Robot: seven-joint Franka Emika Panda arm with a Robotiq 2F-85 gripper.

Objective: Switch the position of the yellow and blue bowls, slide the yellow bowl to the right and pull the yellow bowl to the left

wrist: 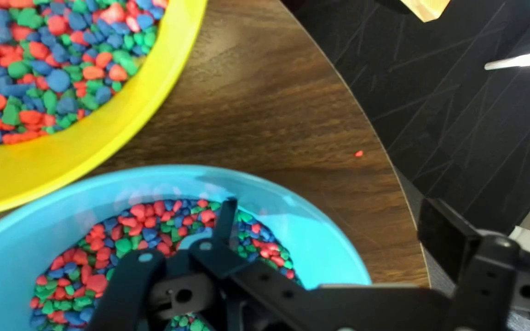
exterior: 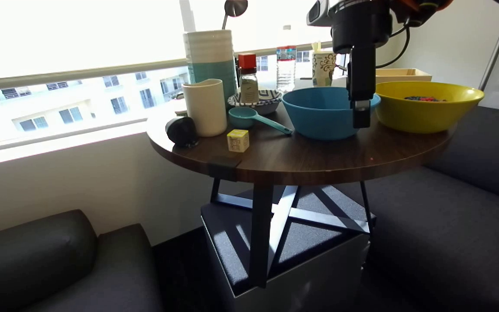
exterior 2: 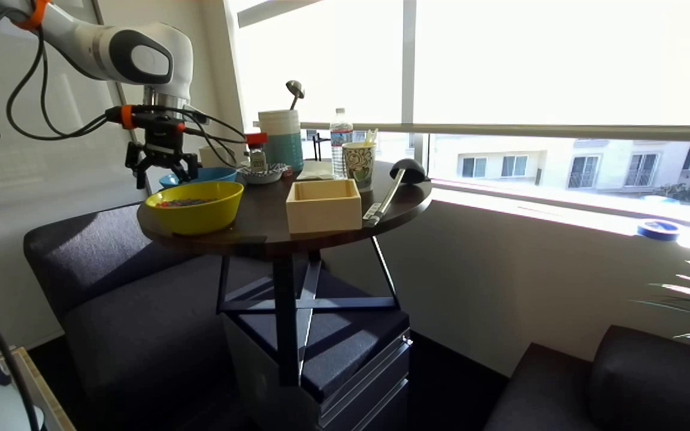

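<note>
Gripper [wrist: 330, 209]: my jaws apart | Blue bowl [exterior: 321, 118]: rim between them, wrist view | Purpose: I judge, pinch and slide

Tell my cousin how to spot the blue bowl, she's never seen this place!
Start at the round wooden table. On it, beside the yellow bowl, sits the blue bowl. Both hold red, green and blue pebbles, so go by colour: it's the plain blue one, and much bigger than the teal scoop nearby.
</note>
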